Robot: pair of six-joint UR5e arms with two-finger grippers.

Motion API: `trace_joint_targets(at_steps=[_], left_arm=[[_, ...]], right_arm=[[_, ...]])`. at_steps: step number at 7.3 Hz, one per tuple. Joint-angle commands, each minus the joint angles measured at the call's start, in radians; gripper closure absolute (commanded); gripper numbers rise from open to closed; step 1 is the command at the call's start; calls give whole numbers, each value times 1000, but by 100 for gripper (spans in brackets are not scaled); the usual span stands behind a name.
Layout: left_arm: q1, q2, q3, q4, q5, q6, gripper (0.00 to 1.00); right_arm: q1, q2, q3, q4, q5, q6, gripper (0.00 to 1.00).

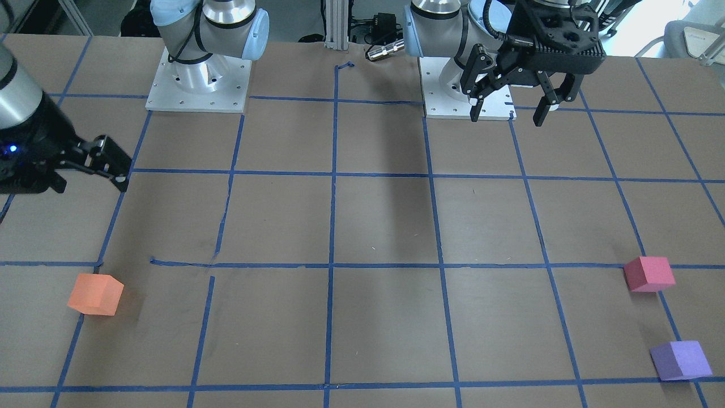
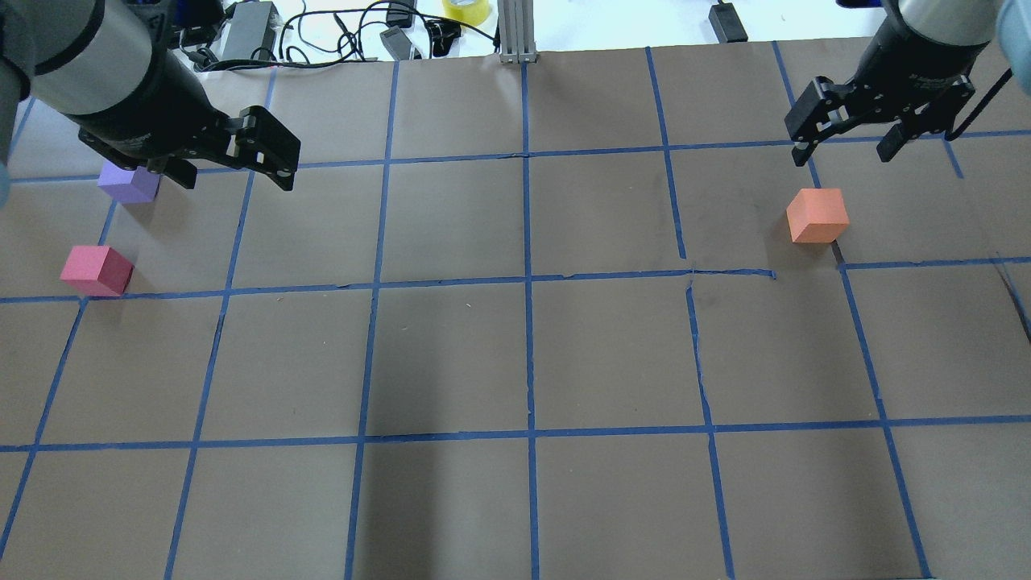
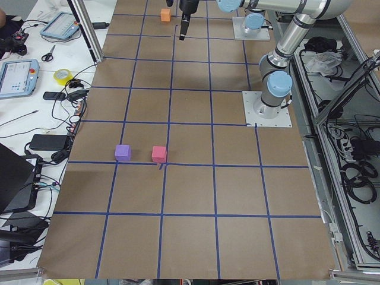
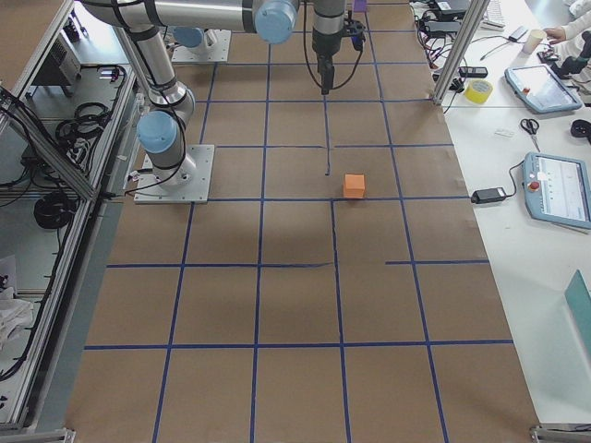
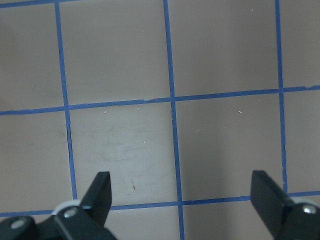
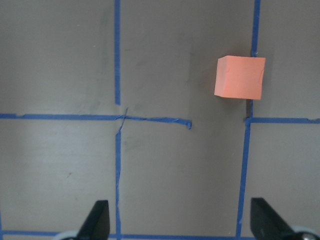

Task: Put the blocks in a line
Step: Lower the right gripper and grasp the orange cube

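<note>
Three small cubes sit apart on the brown gridded table. The orange block point(image 2: 817, 215) lies on the right and also shows in the right wrist view point(image 6: 240, 76) and the front view point(image 1: 95, 294). The red-pink block point(image 2: 97, 271) and the purple block point(image 2: 129, 184) lie at the far left, close together but not touching. My left gripper point(image 2: 233, 173) hangs open and empty, high above the table and well nearer the arm bases than the purple block; its wrist view shows only bare table between its fingers point(image 5: 100, 195). My right gripper point(image 2: 842, 155) is open and empty, raised just short of the orange block.
The arm bases point(image 1: 198, 85) stand at the robot's edge of the table. Cables, a power brick point(image 2: 250, 28) and a yellow tape roll point(image 2: 467, 10) lie beyond the far edge. Blue tape lines point(image 2: 527, 282) grid the brown surface.
</note>
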Motion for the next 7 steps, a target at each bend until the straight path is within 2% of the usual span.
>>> trace_joint_targets(at_steps=[1,2,4,7], left_arm=[[-1,10,-1,-13,4,0,0],[2,10,-7,-21,2,0,0],[2,-3,-15,-18,-7,-7,0],[5,-19,-18,-13,-13,3,0]], right_arm=[[-56,196,-2,-180,-13,-16,0],[-55,266,-2,-286,-11,-19,0],[-58,336,15,-383,-13,-32,0],[-59,400,24,-411,-83,-39,0]])
